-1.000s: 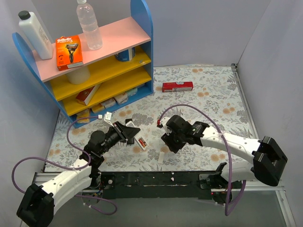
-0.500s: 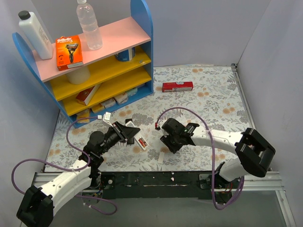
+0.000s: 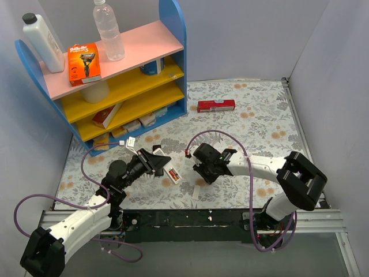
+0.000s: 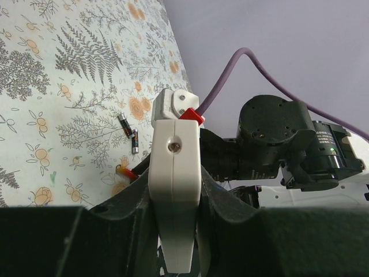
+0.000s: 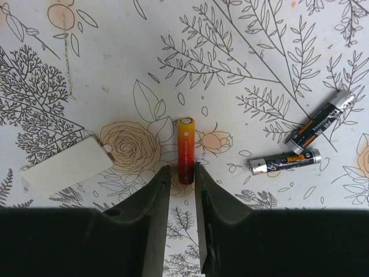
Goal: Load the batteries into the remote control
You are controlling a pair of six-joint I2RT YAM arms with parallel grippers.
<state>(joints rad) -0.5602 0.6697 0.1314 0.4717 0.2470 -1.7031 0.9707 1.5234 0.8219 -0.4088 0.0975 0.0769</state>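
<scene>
Bright, even light; soft shadows

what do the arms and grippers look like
The left arm and right arm have white tubular links and chunky black joints, each trailing a looped purple cable. The left gripper and right gripper are black with tapered fingers.

Shelf [image 3: 132, 81], bottle [image 3: 108, 32], razor box [image 3: 85, 63].

red-orange batteries [image 5: 185, 150], two dark batteries [image 5: 320, 120], one white remote [image 3: 171, 173], one flat white cover [image 5: 66, 167], two bottles [image 3: 109, 32], one orange razor box [image 3: 85, 62], one long red box [image 3: 216, 105], one shelf unit [image 3: 144, 41]
</scene>
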